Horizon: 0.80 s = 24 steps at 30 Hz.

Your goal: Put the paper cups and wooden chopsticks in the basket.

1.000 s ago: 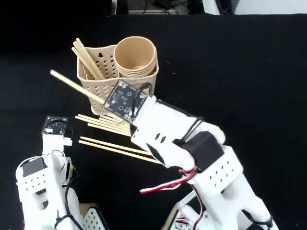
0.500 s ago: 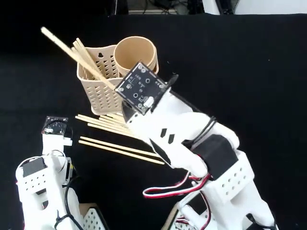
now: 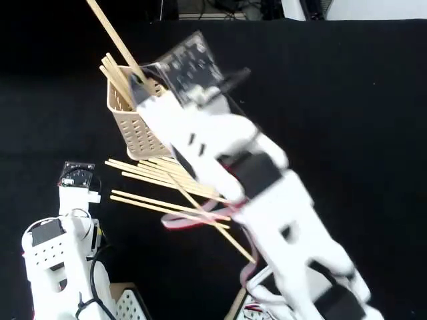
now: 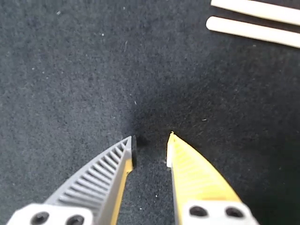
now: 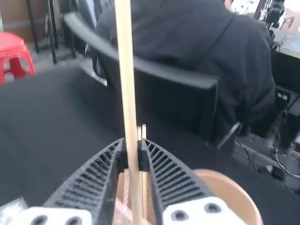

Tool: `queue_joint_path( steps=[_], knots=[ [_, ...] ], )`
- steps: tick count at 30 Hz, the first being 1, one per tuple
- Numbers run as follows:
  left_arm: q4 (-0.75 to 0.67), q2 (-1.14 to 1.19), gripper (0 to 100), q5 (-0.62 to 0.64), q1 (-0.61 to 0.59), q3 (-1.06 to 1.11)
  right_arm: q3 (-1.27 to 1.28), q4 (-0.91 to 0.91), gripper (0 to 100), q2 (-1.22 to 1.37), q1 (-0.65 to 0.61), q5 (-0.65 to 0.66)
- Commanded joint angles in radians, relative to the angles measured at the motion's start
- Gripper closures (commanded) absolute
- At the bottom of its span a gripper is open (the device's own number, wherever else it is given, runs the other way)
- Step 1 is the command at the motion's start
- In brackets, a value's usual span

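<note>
Step in hand, as we judge it: getting one wooden chopstick into the basket. The right gripper (image 5: 132,150) is pinched tight on the held chopstick (image 5: 125,70), which stands near upright between its jaws, with the arm stretched over the basket (image 3: 137,133). The stick's lower end is hidden by the gripper, so we can't tell if it's past the rim. Next move, we think: line the lower tip up with the chopstick compartment, not the cup side, lower it, then let go. The long stick could catch on the rim or on sticks already there. The left gripper (image 4: 150,140) hangs just above the black table (image 3: 333,100), jaws a little apart and empty. Counts: one chopstick held. Stored chopsticks (image 3: 112,72) in the basket: three or four, overlapping. Loose chopsticks (image 3: 150,175) on the table near the basket: roughly seven, as a tight bunch, a pair nearer the arms and one lying diagonally across; exact number unclear. Paper cup (image 5: 229,192): one rim just beside the right gripper; how many are nested we can't tell. One basket.
</note>
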Motion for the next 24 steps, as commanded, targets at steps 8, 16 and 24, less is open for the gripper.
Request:
queue_joint_path(
  steps=[8,16,24],
  knots=[
    [-0.014,-0.008,86,-0.002,0.018,-0.001,-0.025,-0.506,98.6,0.321,-0.011,-0.017],
    [-0.014,-0.008,86,-0.002,0.018,0.001,-0.024,-0.523,98.6,0.493,-0.005,-0.011],
    [-0.014,-0.008,86,-0.002,0.018,0.001,0.007,-0.517,98.2,0.533,0.008,-0.011]
  ],
)
